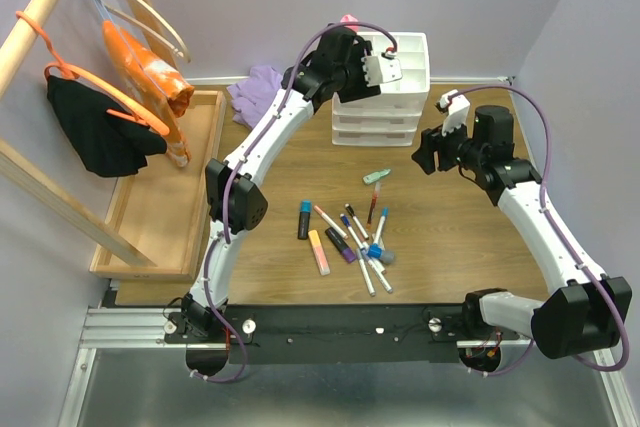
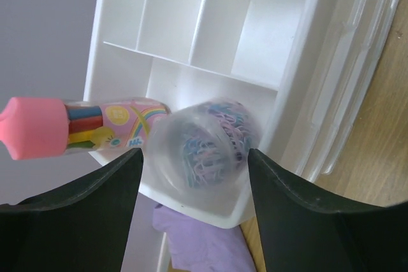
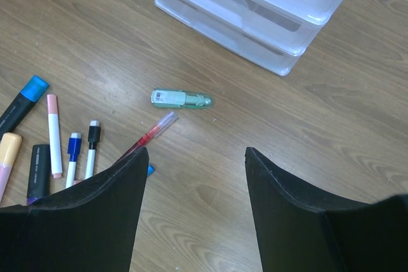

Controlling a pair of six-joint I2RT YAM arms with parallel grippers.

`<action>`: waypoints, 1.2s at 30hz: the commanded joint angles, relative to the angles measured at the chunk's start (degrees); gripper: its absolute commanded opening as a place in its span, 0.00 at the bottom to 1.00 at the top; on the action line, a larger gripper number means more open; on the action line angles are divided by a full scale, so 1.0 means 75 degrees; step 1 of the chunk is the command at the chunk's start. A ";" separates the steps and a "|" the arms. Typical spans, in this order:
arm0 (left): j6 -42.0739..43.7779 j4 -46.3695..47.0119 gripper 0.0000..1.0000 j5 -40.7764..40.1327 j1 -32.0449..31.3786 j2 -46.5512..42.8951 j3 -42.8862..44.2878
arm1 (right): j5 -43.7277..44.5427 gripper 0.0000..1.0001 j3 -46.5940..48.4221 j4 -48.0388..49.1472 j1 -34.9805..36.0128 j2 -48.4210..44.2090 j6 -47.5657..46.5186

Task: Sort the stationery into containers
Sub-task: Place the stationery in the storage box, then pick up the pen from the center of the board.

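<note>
My left gripper hangs over the divided top tray of the white drawer unit, jaws wide. A translucent round jar with coloured bands inside sits blurred in the near compartment just beyond the fingertips, seemingly not clamped. The pink-capped glue bottle lies in the same compartment. My right gripper is open and empty above the table. The mint highlighter and a red pen lie ahead of it. Markers and the orange, black and purple highlighters lie mid-table.
A long wooden tray lies at the left, under a rack of hangers with clothes. A purple cloth lies left of the drawer unit. A small grey round thing lies by the markers.
</note>
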 commanded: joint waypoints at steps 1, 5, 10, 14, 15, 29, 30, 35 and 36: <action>0.0171 0.0533 0.80 -0.0259 -0.0046 0.0023 0.0248 | 0.0148 0.70 -0.0165 0.0168 -0.0024 -0.0047 0.0064; 0.0148 0.0813 0.87 -0.0318 -0.0046 0.0000 0.0178 | 0.0160 0.70 -0.0153 0.0215 -0.0024 0.0012 0.0064; 0.0159 0.1095 0.88 -0.0435 -0.0046 -0.0024 0.0096 | 0.0148 0.70 -0.0118 0.0274 -0.0024 0.0140 0.0064; 0.0288 0.1458 0.89 -0.0552 -0.0046 -0.0141 0.0014 | 0.0148 0.70 -0.0048 0.0262 -0.0024 0.0234 0.0065; 0.0230 0.1447 0.90 -0.0529 -0.0046 -0.0292 0.0014 | 0.0148 0.70 -0.0025 0.0262 -0.0024 0.0246 0.0064; -0.3220 0.1539 0.91 -0.0153 -0.0046 -0.5294 -0.5220 | -0.0062 0.70 -0.0270 -0.0066 -0.0024 0.0094 0.0227; -0.3483 0.1587 0.91 -0.0281 -0.0046 -0.5994 -0.5665 | -0.0109 0.70 -0.0317 -0.0066 -0.0024 0.0129 0.0321; -0.4469 0.1449 0.91 -0.0564 -0.0069 -0.7429 -0.8304 | -0.0204 0.70 -0.0317 0.0085 -0.0024 0.0375 0.1594; -0.4620 0.1389 0.91 -0.0541 -0.0069 -0.7639 -0.8527 | -0.0192 0.70 -0.0329 0.0133 -0.0024 0.0421 0.1843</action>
